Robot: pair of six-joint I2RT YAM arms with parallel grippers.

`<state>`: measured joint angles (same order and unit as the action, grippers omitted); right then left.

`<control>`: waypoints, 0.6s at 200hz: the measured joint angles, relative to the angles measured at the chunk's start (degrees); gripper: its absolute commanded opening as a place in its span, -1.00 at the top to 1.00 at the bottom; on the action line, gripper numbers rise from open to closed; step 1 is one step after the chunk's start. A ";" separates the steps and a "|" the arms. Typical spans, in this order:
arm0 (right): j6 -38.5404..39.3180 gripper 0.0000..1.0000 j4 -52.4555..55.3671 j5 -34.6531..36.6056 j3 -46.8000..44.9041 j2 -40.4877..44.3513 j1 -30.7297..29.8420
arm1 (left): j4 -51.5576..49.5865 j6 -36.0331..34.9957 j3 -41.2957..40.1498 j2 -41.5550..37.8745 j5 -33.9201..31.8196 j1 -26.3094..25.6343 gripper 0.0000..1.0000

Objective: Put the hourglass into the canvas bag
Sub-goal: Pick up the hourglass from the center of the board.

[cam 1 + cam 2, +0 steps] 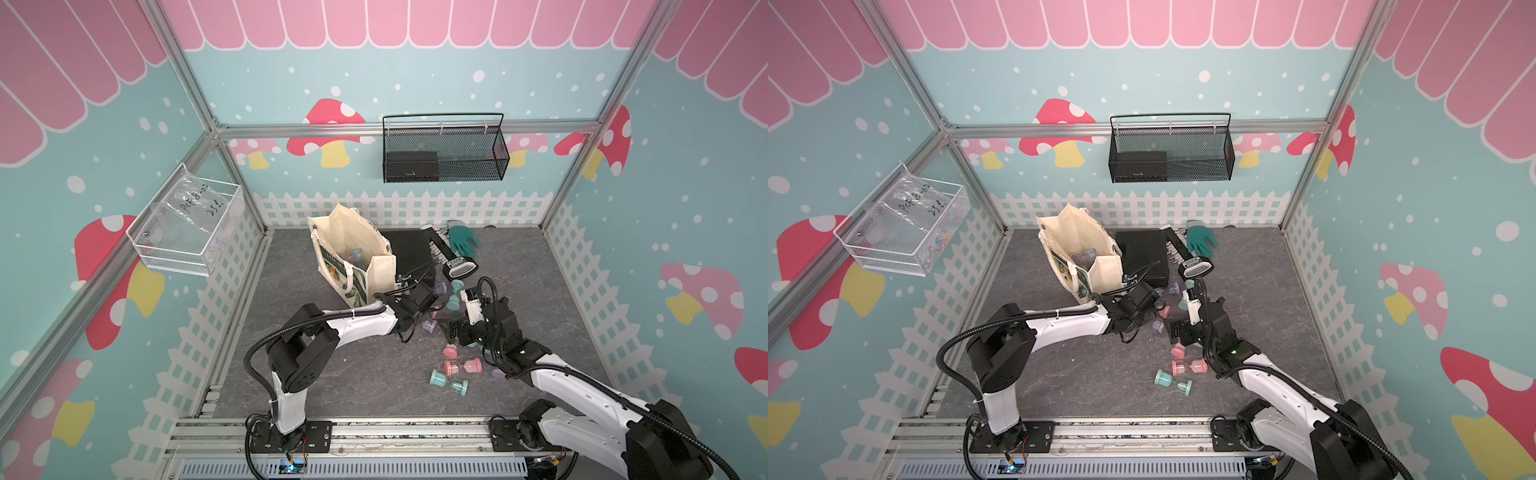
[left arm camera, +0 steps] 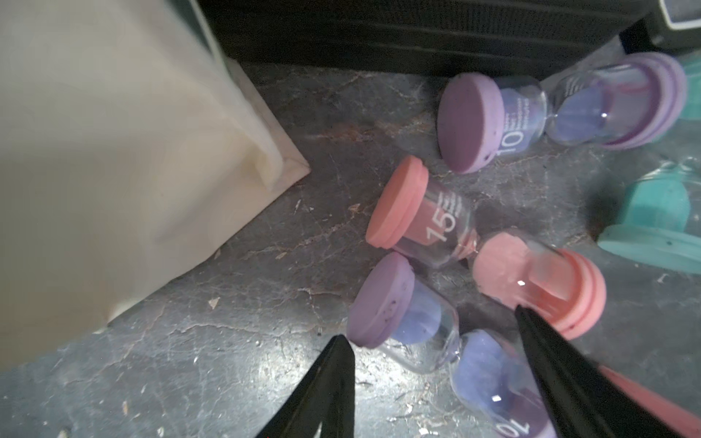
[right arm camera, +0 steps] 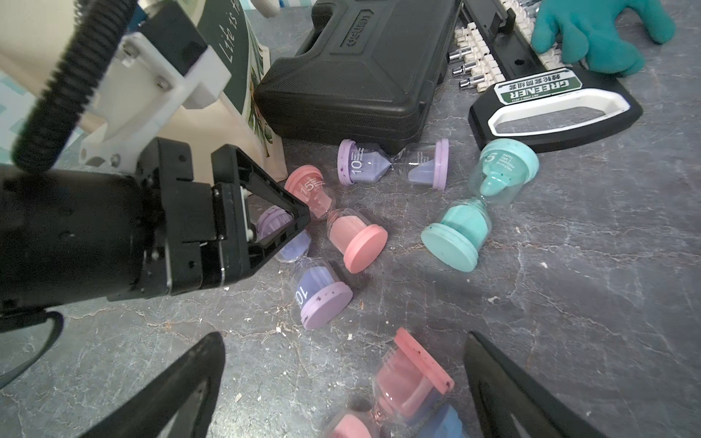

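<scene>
Purple at both caps, the hourglass (image 1: pixel 428 327) lies on its side on the grey floor (image 1: pixel 332 374) beneath the left gripper (image 1: pixel 420 319), near the canvas bag (image 1: pixel 353 249). Left wrist view: it sits between half-spread fingers (image 2: pixel 326 379) – contact unclear. Right wrist view: the right gripper (image 3: pixel 343 337) gapes wide – a pink hourglass (image 3: pixel 409 375) lies between its fingers.

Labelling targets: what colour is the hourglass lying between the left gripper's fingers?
Purple hourglass, caps and sand; clearest in left wrist view.
</scene>
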<state>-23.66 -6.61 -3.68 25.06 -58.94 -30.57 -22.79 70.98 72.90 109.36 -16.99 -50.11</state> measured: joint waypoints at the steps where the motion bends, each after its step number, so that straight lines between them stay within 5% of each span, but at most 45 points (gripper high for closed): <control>1: 0.00 -0.99 0.00 -0.02 -0.04 0.00 0.04 | -0.11 0.02 0.09 0.07 -0.07 -0.04 -0.46; 120: 0.02 -0.99 -0.63 -1.36 -1.14 0.20 1.46 | -6.45 2.64 4.20 5.07 -4.70 -1.03 -0.37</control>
<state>-23.64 -7.25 -5.04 23.92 -58.74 -29.10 -29.23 73.63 77.10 114.43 -21.69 -51.13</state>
